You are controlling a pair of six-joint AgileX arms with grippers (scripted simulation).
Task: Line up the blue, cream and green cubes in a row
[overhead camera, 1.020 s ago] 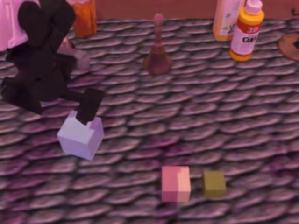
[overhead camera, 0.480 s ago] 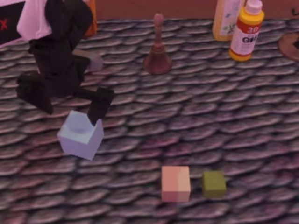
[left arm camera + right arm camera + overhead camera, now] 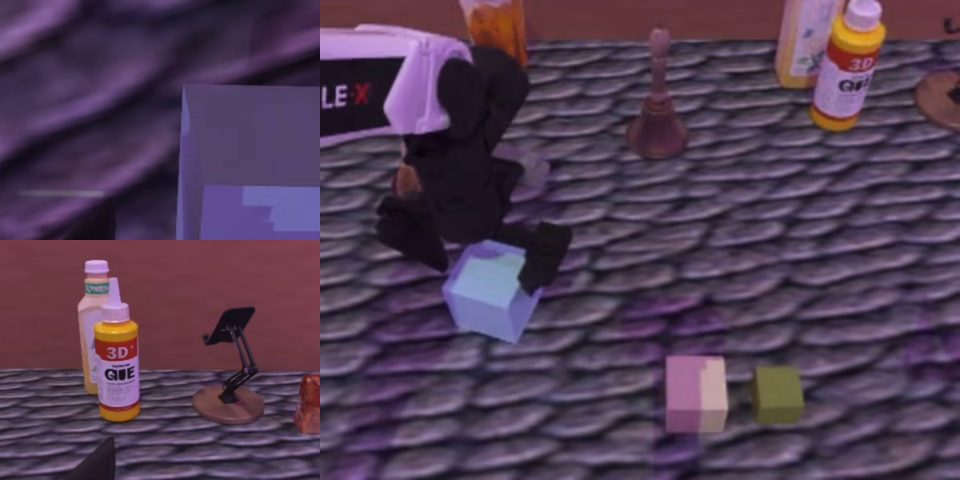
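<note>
- Left gripper [image 3: 480,248] sits low over the blue cube [image 3: 487,290], near the table's left edge, about mid-depth.
- Fingers spread apart: one dark finger [image 3: 544,257] is at the cube's right-rear top edge, the other [image 3: 412,232] is out past its left-rear side. Nothing gripped; actual contact with the cube can't be confirmed.
- Blue cube rests on the table [image 3: 820,250], turned slightly relative to the table edges.
- Left wrist view: close on the blue cube [image 3: 250,165], one vertical edge and two faces visible, patterned table surface [image 3: 90,100] behind it.
- Cream cube [image 3: 696,394] is near the front edge, a bit right of centre. Green cube [image 3: 778,394] is just beside it on the right, small gap, not touching. Both are well apart from the blue cube.
- Rear edge: brown hand bell [image 3: 657,105] near the middle, yellow glue bottle [image 3: 846,68] toward the right with a pale bottle [image 3: 806,40] behind it, orange container [image 3: 496,22] at rear left.
- Right gripper isn't in the top view. Right wrist view shows a dark finger tip [image 3: 100,464] at the frame edge; can't tell if it is spread or closed.
- Same view: glue bottle [image 3: 117,360], pale bottle [image 3: 92,315], black phone stand on a round wooden base [image 3: 230,385].
</note>
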